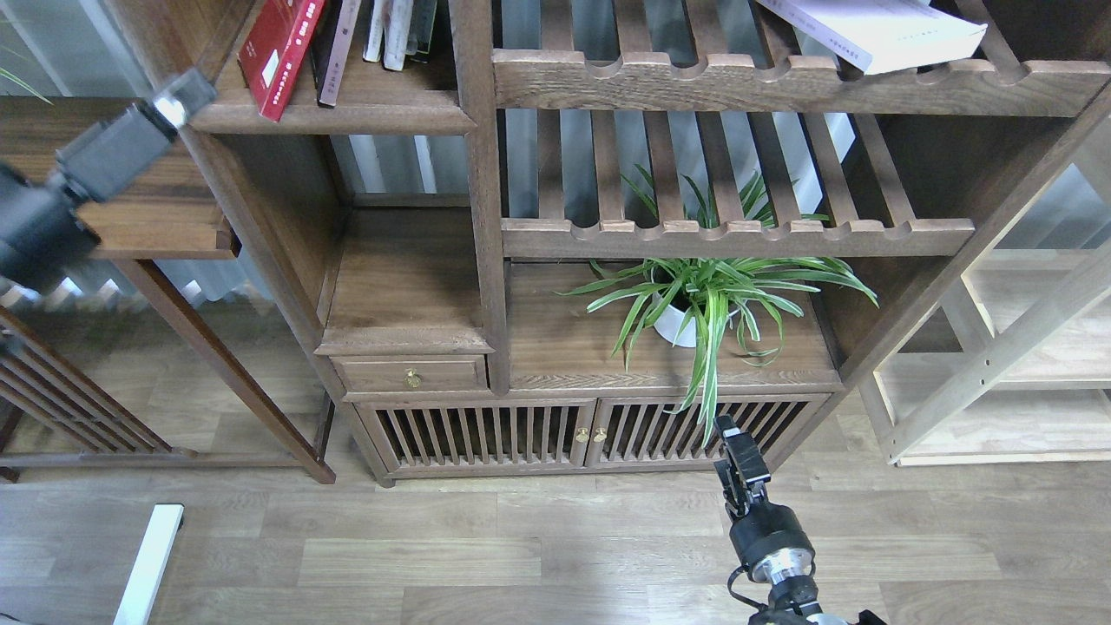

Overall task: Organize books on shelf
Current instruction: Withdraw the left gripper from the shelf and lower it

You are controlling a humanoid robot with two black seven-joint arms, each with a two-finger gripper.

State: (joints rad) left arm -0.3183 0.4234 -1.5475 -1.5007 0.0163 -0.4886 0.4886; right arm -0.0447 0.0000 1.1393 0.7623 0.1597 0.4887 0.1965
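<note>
Overhead, my left gripper [178, 91] is motion-blurred beside the solid walnut shelf [330, 117]; I cannot tell its opening, and it holds nothing. My right gripper [738, 451] hangs low before the slatted cabinet doors [590, 438], seen lengthwise, its state unreadable. Leaning paperbacks [347, 39], one bright red [278, 52], are cropped above. A thick white book [877, 30] lies on the slatted rack [781, 82].

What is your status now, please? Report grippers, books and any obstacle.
Left gripper raised beside shelf, jaw state unclear. Right gripper low, holding nothing. Red book leaning. Nothing blocking.
</note>
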